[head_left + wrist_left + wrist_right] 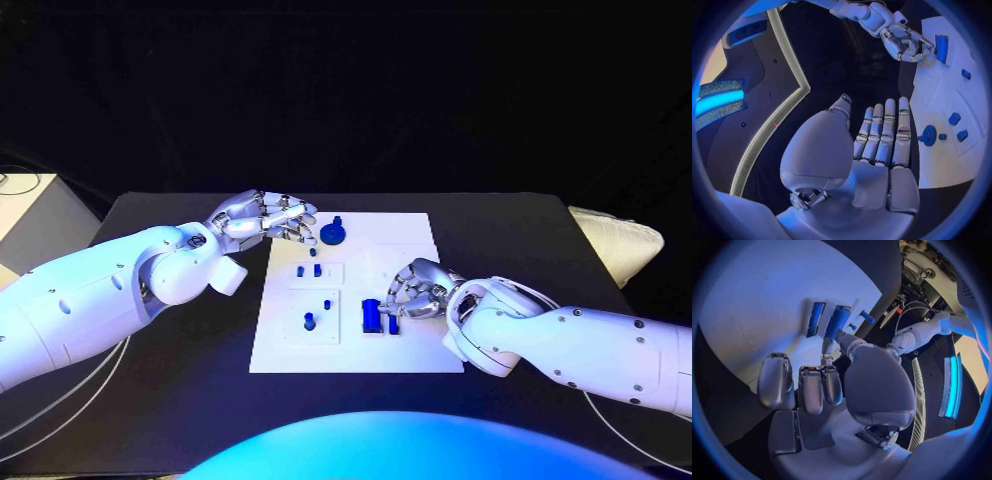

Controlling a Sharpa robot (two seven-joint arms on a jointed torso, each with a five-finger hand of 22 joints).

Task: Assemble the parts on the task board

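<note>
While my left hand (264, 218) hovers at the white task board's (411, 235) far left corner, fingers straight, side by side and holding nothing, my right hand (417, 290) sits curled at the board's right side, thumb and a finger closed above a blue cylindrical part (837, 322) beside a flat blue bar (815, 319).

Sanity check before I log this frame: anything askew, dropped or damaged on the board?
Nothing stands out. The blue parts sit on the white task board, none off it on the black table. The left hand hovers by the board's far corner beside a round blue part; the right hand is at the long blue pieces.
</note>
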